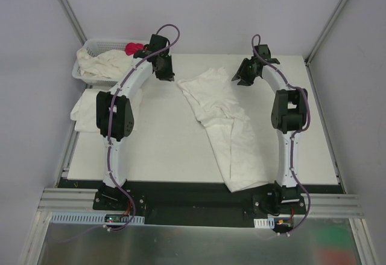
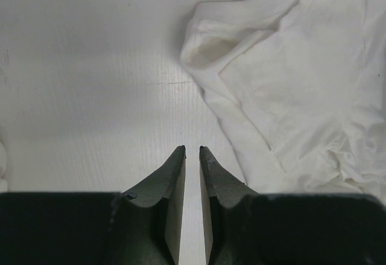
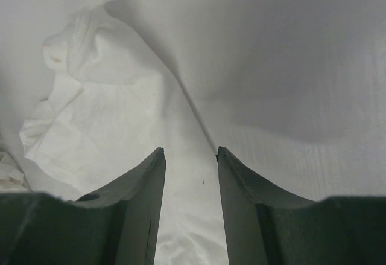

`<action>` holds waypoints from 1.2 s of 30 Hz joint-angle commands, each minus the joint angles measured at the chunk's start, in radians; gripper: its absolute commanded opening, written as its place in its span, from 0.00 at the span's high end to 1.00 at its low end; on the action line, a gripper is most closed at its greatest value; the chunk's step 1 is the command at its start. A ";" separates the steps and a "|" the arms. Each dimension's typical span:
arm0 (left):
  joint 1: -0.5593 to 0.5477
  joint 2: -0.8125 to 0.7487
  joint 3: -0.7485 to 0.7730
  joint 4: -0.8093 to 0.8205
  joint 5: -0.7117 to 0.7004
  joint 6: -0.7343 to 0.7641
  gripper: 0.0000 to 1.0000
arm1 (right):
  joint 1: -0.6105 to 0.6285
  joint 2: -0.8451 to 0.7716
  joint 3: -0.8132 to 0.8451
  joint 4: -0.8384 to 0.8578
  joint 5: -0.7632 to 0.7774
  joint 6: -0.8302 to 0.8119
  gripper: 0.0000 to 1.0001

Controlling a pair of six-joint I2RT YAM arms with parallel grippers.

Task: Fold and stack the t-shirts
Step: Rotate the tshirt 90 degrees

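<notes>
A crumpled cream cotton t-shirt point(image 1: 220, 117) stretches from the white table's point(image 1: 163, 150) far middle to its near edge; right gripper point(image 3: 190, 151) fingers apart above it, left gripper point(image 2: 192, 150) fingers nearly together, empty

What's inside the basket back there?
The basket holds crumpled cream shirts and a pink-red cloth. Anything beneath them is hidden.

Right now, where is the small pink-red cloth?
Top view, far left corner: the pink-red cloth lies at the right end of the white basket, on the crumpled shirts, just left of the left claw.
</notes>
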 commanded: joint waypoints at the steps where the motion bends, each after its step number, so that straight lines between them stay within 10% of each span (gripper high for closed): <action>1: -0.008 -0.064 0.000 0.015 0.023 -0.001 0.85 | 0.054 -0.005 0.003 0.014 -0.039 0.003 0.57; 36: -0.007 -0.021 0.026 0.017 0.024 0.025 0.85 | -0.041 0.081 0.173 -0.041 -0.029 -0.052 0.55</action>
